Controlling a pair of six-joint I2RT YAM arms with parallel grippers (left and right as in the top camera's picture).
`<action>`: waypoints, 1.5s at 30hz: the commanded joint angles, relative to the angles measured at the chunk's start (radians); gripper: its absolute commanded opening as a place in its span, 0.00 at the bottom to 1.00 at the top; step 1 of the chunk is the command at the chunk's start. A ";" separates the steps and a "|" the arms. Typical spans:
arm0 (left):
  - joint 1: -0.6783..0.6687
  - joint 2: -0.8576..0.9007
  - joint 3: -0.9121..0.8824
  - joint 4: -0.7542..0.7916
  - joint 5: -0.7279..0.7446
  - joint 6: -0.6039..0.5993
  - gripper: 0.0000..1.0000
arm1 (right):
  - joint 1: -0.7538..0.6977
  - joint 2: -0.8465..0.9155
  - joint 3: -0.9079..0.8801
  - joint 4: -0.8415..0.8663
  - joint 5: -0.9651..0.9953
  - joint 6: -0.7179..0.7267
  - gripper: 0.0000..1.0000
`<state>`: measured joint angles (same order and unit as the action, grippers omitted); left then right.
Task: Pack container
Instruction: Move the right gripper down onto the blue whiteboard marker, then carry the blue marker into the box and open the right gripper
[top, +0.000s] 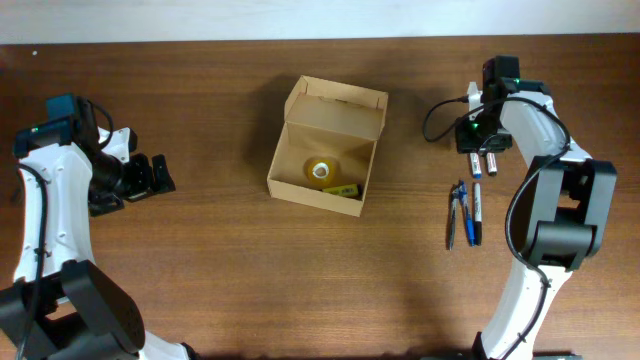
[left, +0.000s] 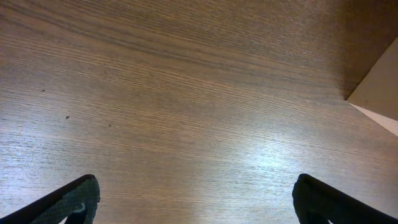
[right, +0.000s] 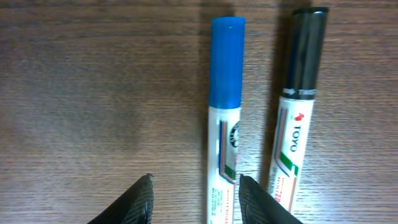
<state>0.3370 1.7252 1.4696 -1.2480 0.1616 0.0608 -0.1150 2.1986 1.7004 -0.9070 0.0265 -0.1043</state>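
The container (top: 335, 112), a small tan-brown cardboard box with its flap lid standing open, sits near the middle of the dark wooden table (top: 230, 270), with a yellow roll of tape (top: 322, 171) inside it. The left gripper (left: 196, 186) hangs well to the box's left, jaws wide apart and empty. The right gripper (right: 196, 180), well to its right, is parted too and grips nothing, framing a blue-capped white marker (right: 225, 124) just beside a black-capped marker (right: 298, 124).

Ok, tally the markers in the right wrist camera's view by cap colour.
Blue-capped marker: 1
Black-capped marker: 1
Total: 2
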 joint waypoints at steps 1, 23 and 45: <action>0.003 -0.019 -0.006 0.000 0.015 0.020 1.00 | -0.012 0.021 -0.007 0.004 0.031 0.009 0.44; 0.003 -0.019 -0.006 0.000 0.015 0.020 1.00 | -0.011 0.092 0.003 -0.047 -0.035 0.035 0.04; 0.003 -0.019 -0.006 0.000 0.015 0.020 1.00 | 0.395 -0.143 0.779 -0.509 -0.213 -0.205 0.04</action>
<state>0.3370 1.7252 1.4696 -1.2480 0.1619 0.0612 0.1791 2.0808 2.4474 -1.3849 -0.1638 -0.1352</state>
